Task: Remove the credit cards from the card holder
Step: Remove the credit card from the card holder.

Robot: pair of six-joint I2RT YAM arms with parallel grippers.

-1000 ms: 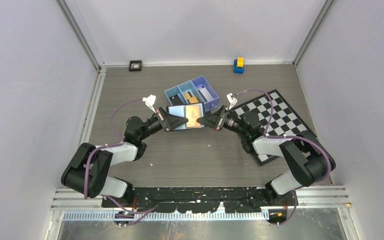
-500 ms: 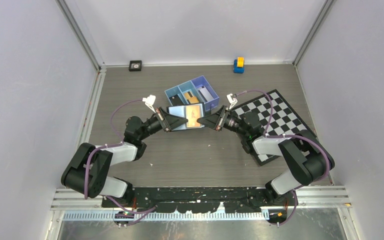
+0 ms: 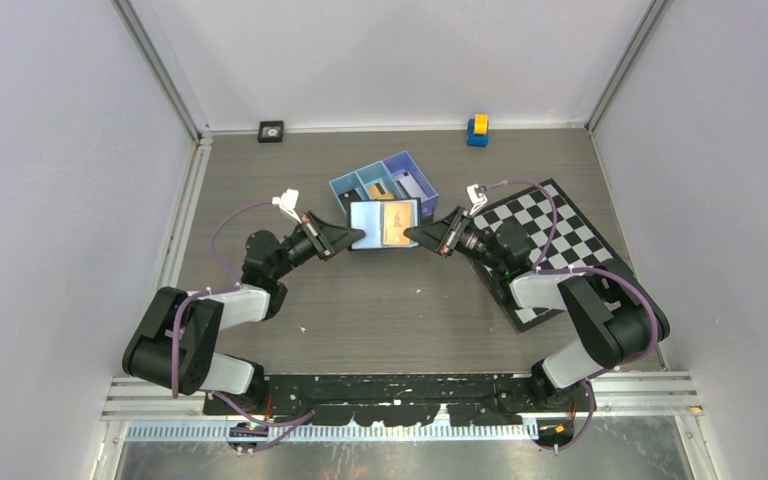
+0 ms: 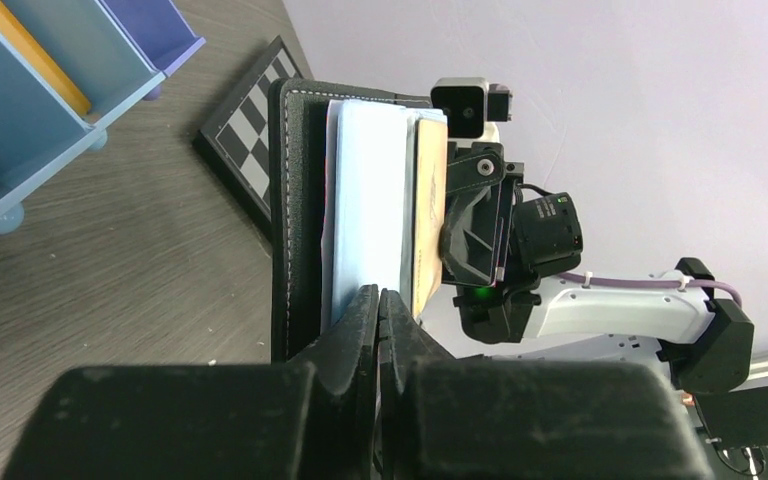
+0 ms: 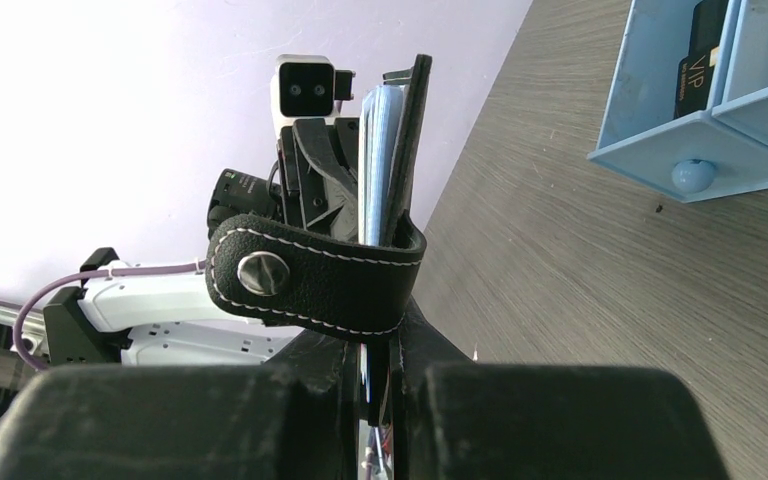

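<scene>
Grey wood-grain table (image 3: 360,320), seen from above: the open card holder (image 3: 368,224) is held between both arms. The left gripper (image 3: 353,238) pinches one edge and the right gripper (image 3: 412,235) the opposite edge. An orange-gold card (image 3: 397,222) sits in the half nearest the right fingers, and a blue tray (image 3: 340,187) lies just beyond. Left wrist: jaws fully closed on the holder's pale lining, straight ahead of the fingertips. Right wrist: jaws nearly closed, clamping the holder's edge just beneath its strap tab (image 5: 320,275).
</scene>
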